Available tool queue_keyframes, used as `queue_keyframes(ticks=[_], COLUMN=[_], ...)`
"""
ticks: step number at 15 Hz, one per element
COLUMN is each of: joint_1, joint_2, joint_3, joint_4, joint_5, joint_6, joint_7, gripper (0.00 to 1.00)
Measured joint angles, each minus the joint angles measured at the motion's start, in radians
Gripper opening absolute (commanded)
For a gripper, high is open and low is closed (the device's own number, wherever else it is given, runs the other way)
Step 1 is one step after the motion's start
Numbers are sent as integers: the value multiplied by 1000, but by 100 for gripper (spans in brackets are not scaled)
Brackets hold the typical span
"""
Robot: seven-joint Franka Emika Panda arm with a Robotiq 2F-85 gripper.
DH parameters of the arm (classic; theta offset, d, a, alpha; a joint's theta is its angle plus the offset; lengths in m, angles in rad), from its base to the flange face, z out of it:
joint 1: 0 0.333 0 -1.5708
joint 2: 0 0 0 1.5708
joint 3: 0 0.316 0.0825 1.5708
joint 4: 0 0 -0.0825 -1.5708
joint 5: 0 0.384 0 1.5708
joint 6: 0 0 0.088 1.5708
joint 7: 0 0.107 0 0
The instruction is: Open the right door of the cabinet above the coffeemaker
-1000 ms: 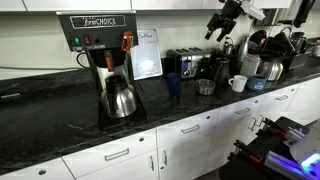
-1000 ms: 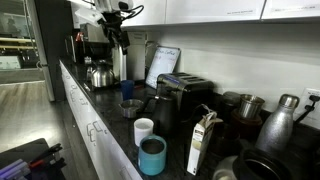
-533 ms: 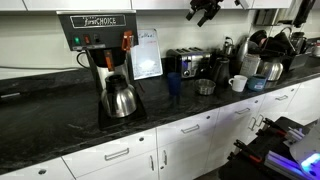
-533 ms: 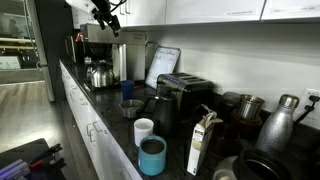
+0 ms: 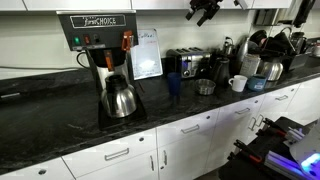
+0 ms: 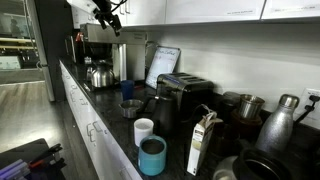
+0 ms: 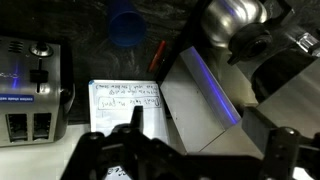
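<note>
The coffeemaker (image 5: 103,45) stands on the dark counter, and its steel carafe (image 5: 119,99) sits on the warming plate. It shows in both exterior views (image 6: 98,42). Only the lower edge of the white cabinet (image 5: 130,4) shows along the top, and its fronts show in an exterior view (image 6: 200,10). My gripper (image 5: 205,10) hangs high at that lower edge, above the toaster in one exterior view. It also appears in an exterior view (image 6: 103,12). In the wrist view my gripper (image 7: 205,145) is open and empty, with a pale grey panel (image 7: 195,100) with a blue-lit line between its fingers.
A small whiteboard (image 5: 146,52), a chrome toaster (image 5: 186,63), a blue cup (image 5: 174,84) and a white mug (image 5: 238,83) stand on the counter (image 5: 60,125). Steel pots and jugs (image 5: 262,55) crowd one end. White base cabinets (image 5: 180,140) run below.
My gripper rose and moved along the cabinet's lower edge towards the coffeemaker between 1.0 s and 0.5 s ago. It has held still since.
</note>
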Motion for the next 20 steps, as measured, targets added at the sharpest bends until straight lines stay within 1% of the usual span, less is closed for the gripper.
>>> queue_keyframes(ticks=[2, 4, 7, 9, 11, 13, 20], joint_1=[4, 21, 64, 102, 132, 142, 149], joint_2=[4, 32, 119, 178, 216, 225, 227], joint_3=[11, 22, 25, 19, 3, -13, -19], joint_4=[12, 38, 105, 160, 211, 239, 241], joint_5=[0, 0, 8, 54, 92, 114, 117], joint_6=[45, 128, 257, 312, 327, 325, 324], joint_7=[-2, -9, -24, -51, -88, -112, -115], gripper=[100, 100, 100, 100, 100, 100, 100])
